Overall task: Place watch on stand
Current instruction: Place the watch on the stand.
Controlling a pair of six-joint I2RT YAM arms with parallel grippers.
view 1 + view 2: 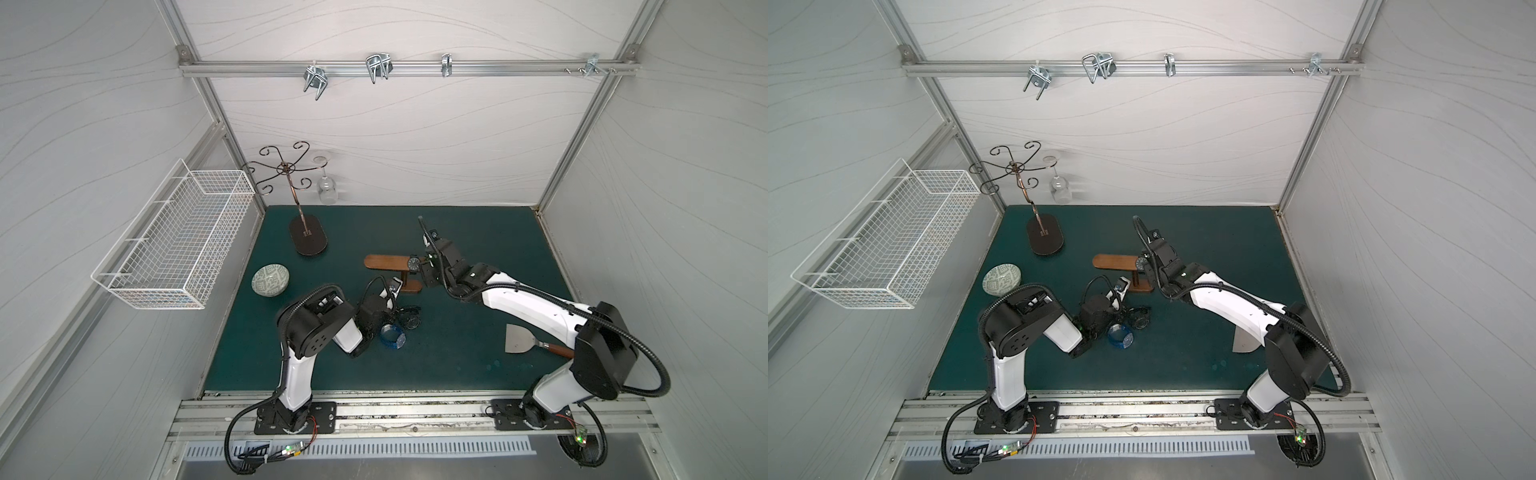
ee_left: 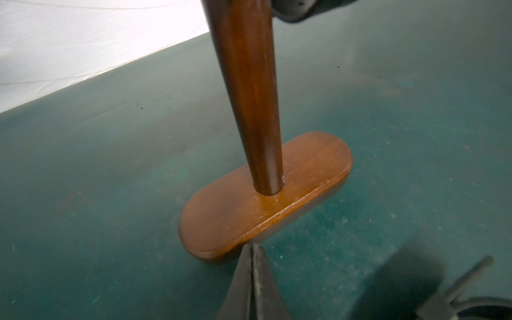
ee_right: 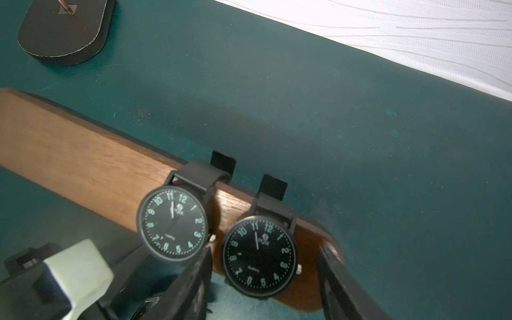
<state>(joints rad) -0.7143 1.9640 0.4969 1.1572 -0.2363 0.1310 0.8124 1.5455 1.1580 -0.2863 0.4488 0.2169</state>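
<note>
Right gripper (image 3: 266,250) released; I see its jaws flanking the watch (image 3: 260,257), strapped crosswise over the stand (image 3: 83,155), twelve pointing away from the gripper; dial reads QUARTZ. A second watch (image 3: 172,223) sits beside it. Left gripper (image 2: 252,248) clenched empty against the base (image 2: 235,221).

You are looking at a lab robot cell: white panel walls (image 1: 395,137) in an aluminium frame (image 1: 415,67), a green mat (image 1: 478,332) as the floor, and 2 arms (image 1: 519,301) bolted to a rail (image 1: 415,409) in front.
</note>
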